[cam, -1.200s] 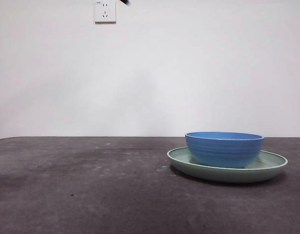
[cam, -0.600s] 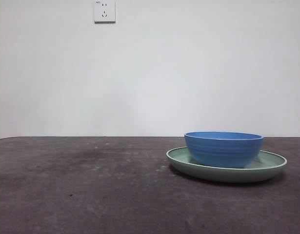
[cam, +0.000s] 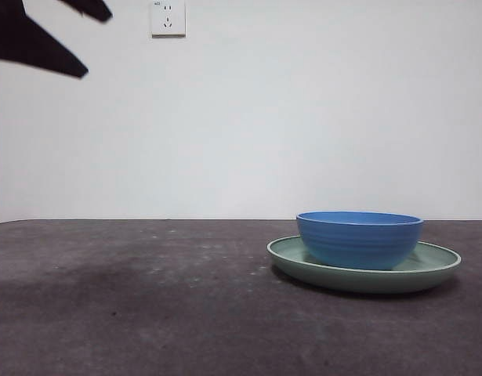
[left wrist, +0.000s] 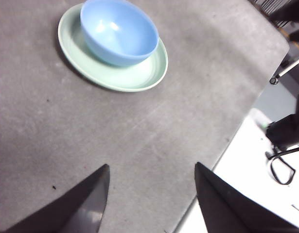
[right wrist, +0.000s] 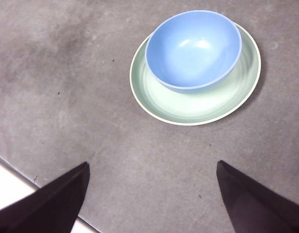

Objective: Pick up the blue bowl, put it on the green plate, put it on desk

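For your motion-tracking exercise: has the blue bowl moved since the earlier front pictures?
No. The blue bowl sits at the same spot on the green plate, unchanged against the wall socket.

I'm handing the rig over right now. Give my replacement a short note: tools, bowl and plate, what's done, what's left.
Left tool: open, holding nothing, high above the desk, away from the dishes.
Right tool: open, holding nothing, also raised.
One tool shows at the front view's top corner; it is the left one.
Blue bowl sits upright inside the green plate, off-centre, on the desk.
Done: bowl on plate.
Left: if the plate with the bowl still needs moving on the desk, that remains.
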Robot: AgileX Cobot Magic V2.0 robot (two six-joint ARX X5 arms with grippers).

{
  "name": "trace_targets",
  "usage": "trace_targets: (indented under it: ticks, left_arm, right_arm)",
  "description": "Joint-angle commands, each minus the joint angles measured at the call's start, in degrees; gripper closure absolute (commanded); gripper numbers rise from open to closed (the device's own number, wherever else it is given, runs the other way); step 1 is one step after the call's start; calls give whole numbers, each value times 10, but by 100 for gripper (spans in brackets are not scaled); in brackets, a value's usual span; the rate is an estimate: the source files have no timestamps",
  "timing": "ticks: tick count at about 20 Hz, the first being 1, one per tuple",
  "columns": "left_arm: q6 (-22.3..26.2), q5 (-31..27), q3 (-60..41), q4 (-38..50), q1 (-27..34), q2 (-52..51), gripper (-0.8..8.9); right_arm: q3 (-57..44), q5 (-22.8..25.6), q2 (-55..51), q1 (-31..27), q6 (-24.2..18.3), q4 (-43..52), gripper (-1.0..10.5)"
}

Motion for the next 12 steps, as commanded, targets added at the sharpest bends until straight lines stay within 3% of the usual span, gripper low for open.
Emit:
trace_targets:
  ticks: [1, 7, 10, 12]
  left_arm:
    - [5, 6, -5, 29, -2, 3, 533]
    - [3, 5, -5, 49, -2, 3, 533]
    - [3, 5, -5, 49, -2, 3, 533]
    - [3, 5, -5, 49, -2, 3, 533]
  right_arm:
    - [12, 0, 2, 2, 9, 5, 528]
    - [12, 6, 2, 2, 41, 6, 528]
    - [12, 82, 14, 2, 95, 15, 562]
    - [12, 132, 39, 1, 110, 40, 590]
